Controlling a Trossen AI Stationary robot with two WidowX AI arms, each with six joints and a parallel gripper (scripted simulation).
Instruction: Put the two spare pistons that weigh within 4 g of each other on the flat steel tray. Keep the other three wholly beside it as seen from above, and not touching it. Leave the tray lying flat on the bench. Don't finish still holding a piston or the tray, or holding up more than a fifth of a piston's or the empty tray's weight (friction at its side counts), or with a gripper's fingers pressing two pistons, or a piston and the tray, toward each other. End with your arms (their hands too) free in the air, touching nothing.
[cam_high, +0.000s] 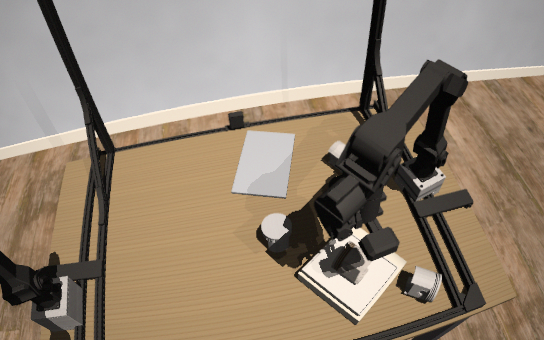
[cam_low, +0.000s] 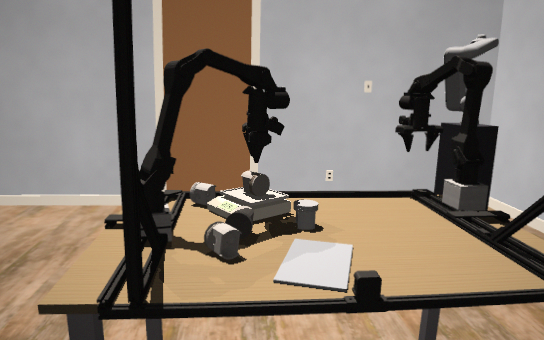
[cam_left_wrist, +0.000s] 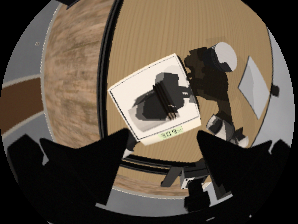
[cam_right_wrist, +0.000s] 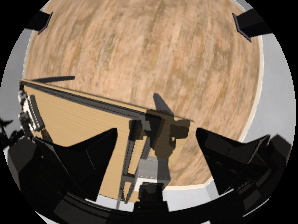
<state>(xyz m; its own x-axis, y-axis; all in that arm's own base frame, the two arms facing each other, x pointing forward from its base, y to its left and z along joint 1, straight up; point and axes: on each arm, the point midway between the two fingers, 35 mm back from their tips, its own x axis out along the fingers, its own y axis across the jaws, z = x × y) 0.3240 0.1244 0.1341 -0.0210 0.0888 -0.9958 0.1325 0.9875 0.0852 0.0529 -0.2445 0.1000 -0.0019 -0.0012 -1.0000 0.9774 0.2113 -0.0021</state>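
Left claw (cam_high: 352, 248) (cam_low: 256, 160) (cam_left_wrist: 162, 132) spread, nothing between its fingers, above the scale (cam_high: 350, 302) (cam_low: 270, 211) (cam_left_wrist: 120, 92). Right claw (cam_low: 419, 150) (cam_right_wrist: 157, 130) also spread and empty, up in the air, well apart from the pistons. Flat steel tray (cam_high: 265, 164) (cam_low: 315, 264) (cam_left_wrist: 255, 87) lies flat on the counter (cam_high: 175, 225) (cam_low: 425, 250) (cam_left_wrist: 150, 30) (cam_right_wrist: 85, 115), bearing no piston. One piston (cam_high: 357, 274) (cam_low: 257, 184) (cam_left_wrist: 137, 120) rests on its side atop the scale. The other four are on the counter, off the tray: upright piston (cam_high: 275, 226) (cam_low: 306, 215) (cam_left_wrist: 225, 56) near the scale; end piston (cam_high: 424, 284) (cam_low: 202, 193) (cam_left_wrist: 128, 151), on its side, beside the scale; shaded piston (cam_low: 239, 222) (cam_left_wrist: 218, 125) by the readout side; outer piston (cam_high: 337, 149) (cam_low: 225, 241) (cam_left_wrist: 241, 140) near the shaded one. Readout digits too small to log surely.
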